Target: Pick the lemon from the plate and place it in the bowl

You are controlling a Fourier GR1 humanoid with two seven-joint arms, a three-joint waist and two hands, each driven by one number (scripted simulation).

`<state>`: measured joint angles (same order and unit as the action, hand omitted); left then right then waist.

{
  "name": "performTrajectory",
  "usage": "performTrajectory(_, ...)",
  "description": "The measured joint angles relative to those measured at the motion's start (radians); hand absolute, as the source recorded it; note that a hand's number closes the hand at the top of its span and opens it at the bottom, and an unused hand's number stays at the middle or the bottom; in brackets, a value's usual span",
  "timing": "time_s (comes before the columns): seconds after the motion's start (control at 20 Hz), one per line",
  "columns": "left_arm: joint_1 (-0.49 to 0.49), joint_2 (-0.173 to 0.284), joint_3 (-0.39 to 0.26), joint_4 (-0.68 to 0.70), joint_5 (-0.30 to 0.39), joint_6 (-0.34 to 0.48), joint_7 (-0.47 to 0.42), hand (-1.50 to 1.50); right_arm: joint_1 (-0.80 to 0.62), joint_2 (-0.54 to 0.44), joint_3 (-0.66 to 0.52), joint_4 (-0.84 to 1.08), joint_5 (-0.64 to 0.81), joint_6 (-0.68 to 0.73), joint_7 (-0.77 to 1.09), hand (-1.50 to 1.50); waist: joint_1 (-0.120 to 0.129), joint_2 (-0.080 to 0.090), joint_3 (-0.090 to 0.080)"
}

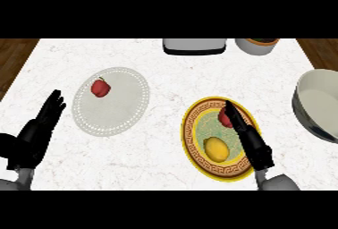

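Head view shows a white marble counter [171, 80] with dark wood strips at the upper left and upper right corners of the frame. At the lower left, the left hand [36, 134] rests near the counter's left edge, fingers straight and together, holding nothing. Just right of it lies a white plate [125, 116] with a beaded rim, carrying a small red pepper [99, 87] near its upper left part. Between this plate and the next one runs a bare band of counter, and more bare counter lies along the lower middle.

Right of centre sits a yellow-rimmed patterned plate [195, 138]. The lemon [216, 149] lies on its lower half. A second red pepper [225, 118] sits on the upper half, partly hidden by the right hand [249, 138], which stretches over the plate's right side with fingers straight and together, just beside the lemon and gripping nothing.

At the right edge a grey bowl [317, 105] is cut off by the frame, apart from the patterned plate. Along the top edge stand a white and dark box-like object [195, 45] and a round white pot [256, 45], both cropped.
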<state>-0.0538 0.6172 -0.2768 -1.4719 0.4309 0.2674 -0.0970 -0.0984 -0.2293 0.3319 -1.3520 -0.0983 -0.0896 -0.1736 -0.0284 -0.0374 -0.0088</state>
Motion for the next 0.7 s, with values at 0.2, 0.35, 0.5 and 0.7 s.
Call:
performTrajectory(0.2, -0.026, -0.042, -0.011, -0.023, -0.025, 0.019, -0.004, 0.0, -0.006, -0.036, 0.077, -0.068, 0.035, 0.082, 0.041, 1.5, 0.014, 0.022, 0.005)
performTrajectory(0.35, -0.057, -0.09, -0.04, -0.038, -0.042, 0.051, 0.009, 0.0, -0.056, -0.11, 0.154, -0.105, 0.132, 0.145, 0.049, 1.5, 0.015, 0.017, 0.003)
performTrajectory(0.5, -0.073, -0.125, -0.057, -0.05, -0.048, 0.076, 0.032, 0.0, 0.001, -0.082, 0.127, -0.136, 0.204, -0.007, -0.03, -1.5, -0.003, 0.022, 0.006)
performTrajectory(0.7, -0.101, -0.171, -0.076, -0.038, -0.061, 0.094, 0.048, 0.0, 0.125, -0.02, 0.1, -0.185, 0.124, -0.042, -0.215, -1.5, -0.003, 0.031, 0.009)
